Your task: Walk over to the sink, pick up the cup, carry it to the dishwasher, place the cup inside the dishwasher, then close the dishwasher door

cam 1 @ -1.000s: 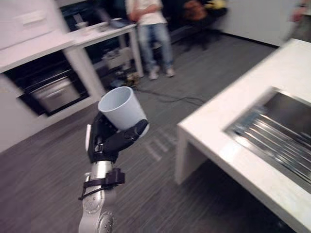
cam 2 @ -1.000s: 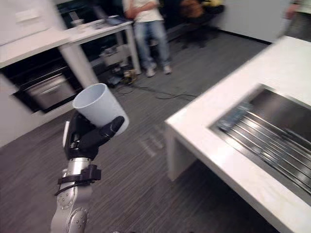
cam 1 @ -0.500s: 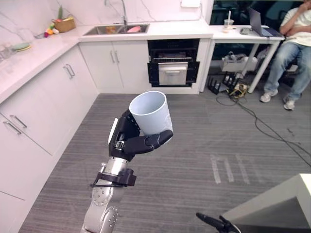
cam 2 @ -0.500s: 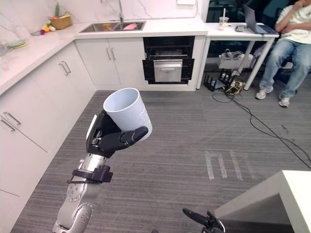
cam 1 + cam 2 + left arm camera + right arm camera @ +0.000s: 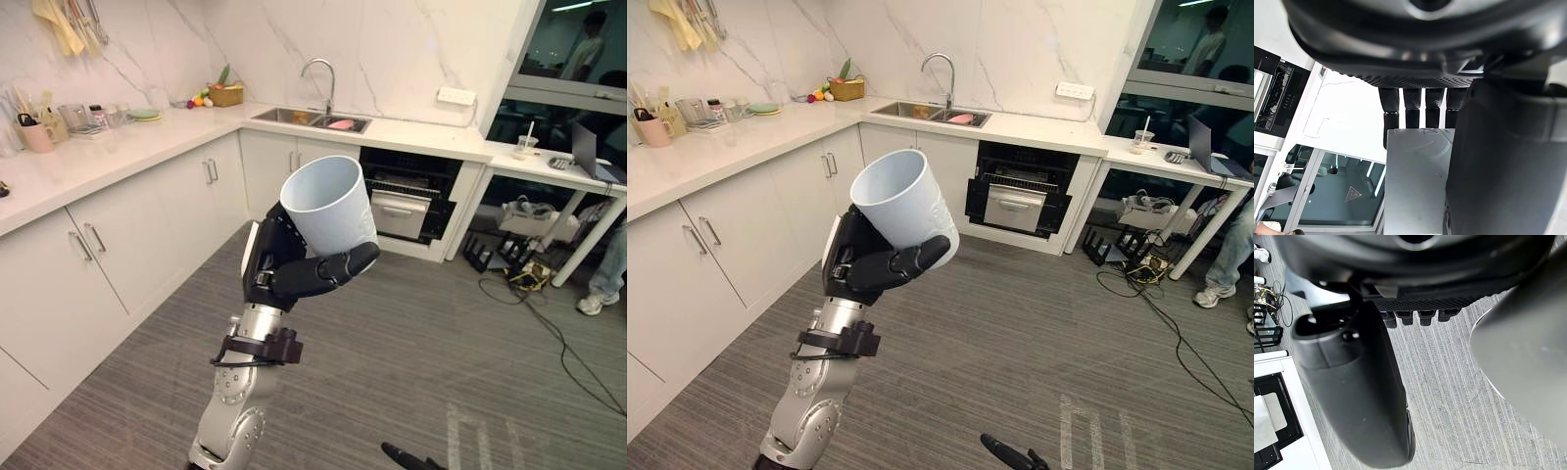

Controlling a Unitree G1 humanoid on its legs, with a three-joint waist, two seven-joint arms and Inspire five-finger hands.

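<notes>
A grey striped floor [image 5: 421, 362] spreads across the kitchen. A long white surface [image 5: 118, 157] runs along the marble wall [image 5: 392, 49] and turns the corner, with white cabinets [image 5: 127, 245] beneath it. Under the far run of that surface stands the dishwasher [image 5: 404, 201], a dark opening with a silver front showing inside it. Just beside it to the right is a white table [image 5: 549, 166], and a person's leg and shoe [image 5: 593, 305] show at the right edge near that table. The sink [image 5: 312, 119] is set into the surface just left of the dishwasher, with a curved tap [image 5: 318, 73] rising behind it.

The left hand [image 5: 284, 274] is raised in the middle of the room, well apart from the sink and the dishwasher. It grasps the cup [image 5: 331, 204], dark fingers [image 5: 338, 269] wrapped across the cup's lower wall. The pale cup is tilted, its open mouth turned up and towards the camera.

The right hand [image 5: 1352, 382] hangs low over the floor; it is open.

A small basket [image 5: 228, 95] sits on the surface left of the sink, and a pink mug [image 5: 39, 137] stands further along.
</notes>
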